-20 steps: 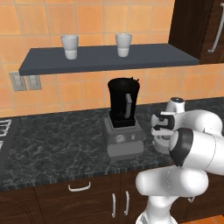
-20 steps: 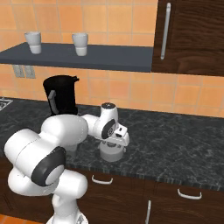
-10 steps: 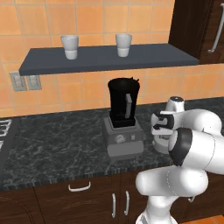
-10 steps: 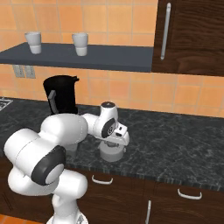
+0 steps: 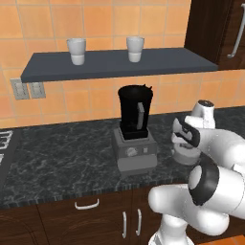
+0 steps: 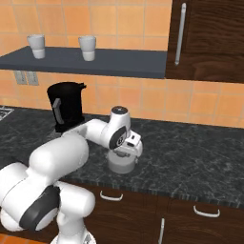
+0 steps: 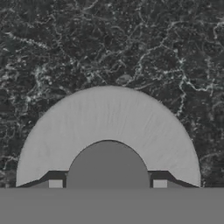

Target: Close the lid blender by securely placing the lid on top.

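Light-grey lid [image 7: 109, 127] is held just above the black marbled counter [image 7: 65, 48], right of the blender [image 5: 136, 129]. Gripper [image 7: 107, 183] sits directly over it, fingers flanking the darker centre knob [image 7: 107, 168].

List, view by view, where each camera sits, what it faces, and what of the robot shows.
Left base view: behind the arm's left, facing the blender and shelf; arm at lower right, over the lid.
Right base view: behind its right, same counter; arm from lower left.
Hand view: looks down onto the lid; the tool's fingertips flank its knob.
Both base views share blender, lid and cups.
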### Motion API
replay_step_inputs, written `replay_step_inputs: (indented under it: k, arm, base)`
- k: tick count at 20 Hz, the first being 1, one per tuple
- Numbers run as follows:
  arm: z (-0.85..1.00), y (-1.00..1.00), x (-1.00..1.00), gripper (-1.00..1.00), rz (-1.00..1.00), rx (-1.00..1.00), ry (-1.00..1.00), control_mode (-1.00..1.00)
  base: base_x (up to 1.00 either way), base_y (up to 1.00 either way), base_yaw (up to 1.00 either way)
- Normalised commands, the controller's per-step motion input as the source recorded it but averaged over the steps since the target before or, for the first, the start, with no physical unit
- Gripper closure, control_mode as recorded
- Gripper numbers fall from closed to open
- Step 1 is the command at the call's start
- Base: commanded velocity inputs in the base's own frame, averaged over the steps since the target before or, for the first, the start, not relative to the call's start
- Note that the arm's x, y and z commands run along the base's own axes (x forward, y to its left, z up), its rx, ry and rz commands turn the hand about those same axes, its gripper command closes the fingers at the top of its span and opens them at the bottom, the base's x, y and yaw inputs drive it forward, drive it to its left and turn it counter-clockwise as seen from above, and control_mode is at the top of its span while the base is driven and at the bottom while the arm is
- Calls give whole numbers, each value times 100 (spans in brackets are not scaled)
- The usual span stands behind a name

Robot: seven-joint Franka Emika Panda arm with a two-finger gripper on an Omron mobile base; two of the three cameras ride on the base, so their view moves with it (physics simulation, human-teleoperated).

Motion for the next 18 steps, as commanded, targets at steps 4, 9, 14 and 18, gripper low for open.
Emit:
replay_step_inputs:
  k: [4, 9, 14, 18]
  arm:
    - [100, -15, -31, 100, -8, 9, -35, -100]
    - [100, -1, -5, 100, -15, 1, -40, -100]
    - [100, 0, 0, 100, -21, 0, -38, -100]
    - [100, 1, 0, 100, -15, 0, -25, -100]
  base:
    - [0, 0, 0]
    - [0, 0, 0]
    - [0, 0, 0]
    - [0, 0, 0]
